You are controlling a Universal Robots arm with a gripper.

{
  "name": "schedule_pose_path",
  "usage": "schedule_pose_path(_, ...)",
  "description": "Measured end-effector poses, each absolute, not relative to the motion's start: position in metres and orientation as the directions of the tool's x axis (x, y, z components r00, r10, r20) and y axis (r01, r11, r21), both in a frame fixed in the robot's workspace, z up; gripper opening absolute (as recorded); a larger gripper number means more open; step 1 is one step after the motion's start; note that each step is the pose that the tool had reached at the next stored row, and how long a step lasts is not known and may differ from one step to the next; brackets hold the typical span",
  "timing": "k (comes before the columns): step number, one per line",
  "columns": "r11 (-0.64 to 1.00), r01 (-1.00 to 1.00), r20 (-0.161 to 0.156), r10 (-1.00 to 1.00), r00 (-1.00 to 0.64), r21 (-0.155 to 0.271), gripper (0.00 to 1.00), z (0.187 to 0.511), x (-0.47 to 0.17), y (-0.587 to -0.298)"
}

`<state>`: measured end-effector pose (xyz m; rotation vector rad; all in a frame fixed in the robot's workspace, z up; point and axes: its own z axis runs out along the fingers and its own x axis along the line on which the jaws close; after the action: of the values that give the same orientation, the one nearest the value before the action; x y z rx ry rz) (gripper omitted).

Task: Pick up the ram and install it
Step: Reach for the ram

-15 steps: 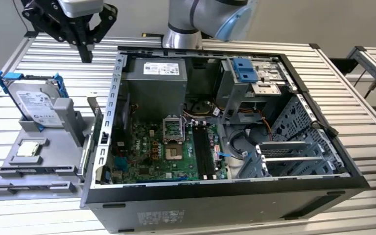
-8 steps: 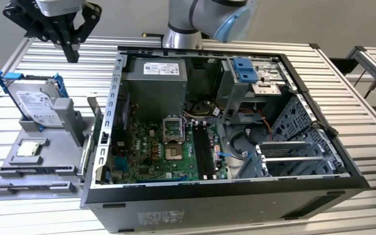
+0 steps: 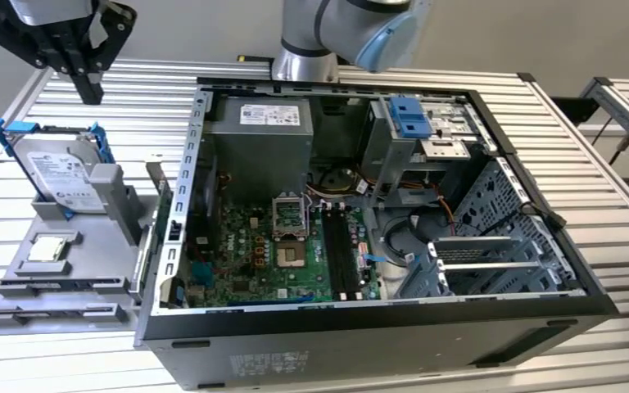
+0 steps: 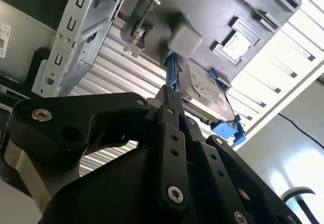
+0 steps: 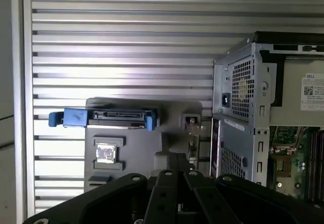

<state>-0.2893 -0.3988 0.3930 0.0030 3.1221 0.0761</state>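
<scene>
The open case point(image 3: 380, 327) fills the middle of the worktop point(image 3: 576, 164). A grey tray point(image 3: 85, 262) lies beside it, toward the worktop's edge at the exterior view's left, and carries the drive point(image 3: 61, 176). My gripper point(image 3: 91, 92) hangs above the tray's far end with its fingers pressed together. The ram point(image 3: 154, 196) sits in the long holders at the tray's near end.

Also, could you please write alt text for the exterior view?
The robot's black hand hangs in the air near a hard drive with blue rails standing on a grey fixture, beside an open computer case showing its green motherboard.
</scene>
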Motion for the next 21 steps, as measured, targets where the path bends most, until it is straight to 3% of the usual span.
schedule_pose_path(21, 0.999, -0.006, -0.019, -0.005, -1.0, 0.049, 0.0, 0.393, -0.361, -0.399)
